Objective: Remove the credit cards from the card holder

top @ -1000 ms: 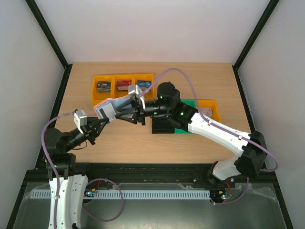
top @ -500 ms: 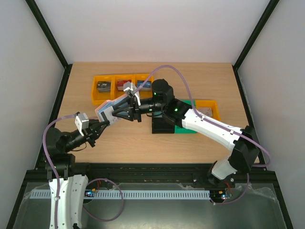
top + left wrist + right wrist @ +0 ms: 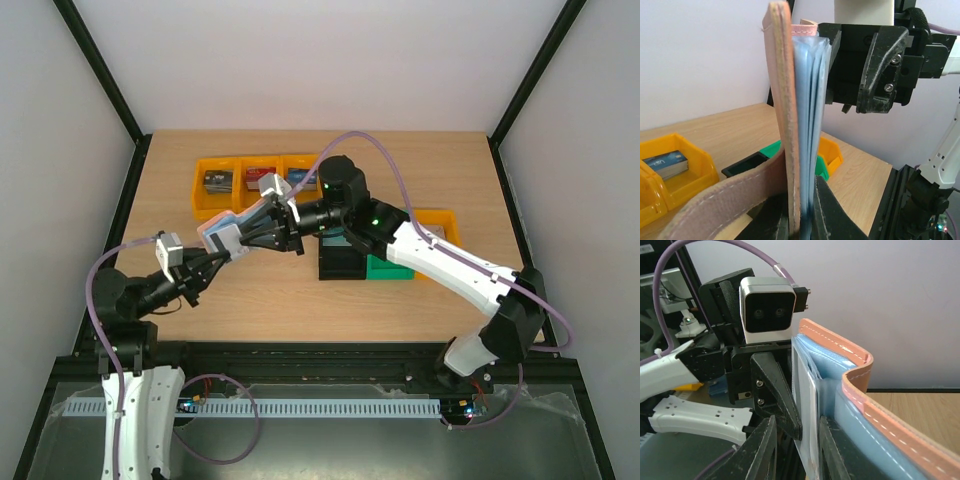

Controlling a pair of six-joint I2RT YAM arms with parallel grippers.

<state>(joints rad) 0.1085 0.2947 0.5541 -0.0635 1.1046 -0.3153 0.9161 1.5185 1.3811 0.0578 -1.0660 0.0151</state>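
My left gripper (image 3: 215, 252) is shut on the card holder (image 3: 224, 235) and holds it upright above the table. In the left wrist view the holder (image 3: 790, 125) stands between my fingers, pinkish-brown outside and pale blue inside. My right gripper (image 3: 262, 232) is open and straddles the holder's top edge. In the right wrist view its fingers (image 3: 765, 450) flank a pale thin flat piece (image 3: 807, 405) in the blue pockets (image 3: 860, 440). I cannot tell whether that piece is a credit card or a pocket flap. A teal card shows in the black bin.
A yellow three-part bin (image 3: 258, 178) with card stacks stands at the back left. A black bin (image 3: 340, 262), a green bin (image 3: 392, 268) and a yellow bin (image 3: 442, 228) sit under my right arm. The left gripper's camera (image 3: 767, 310) is close to my right fingers.
My right gripper has moved left and closed in on the holder's top edge. The left gripper and holder have barely moved.
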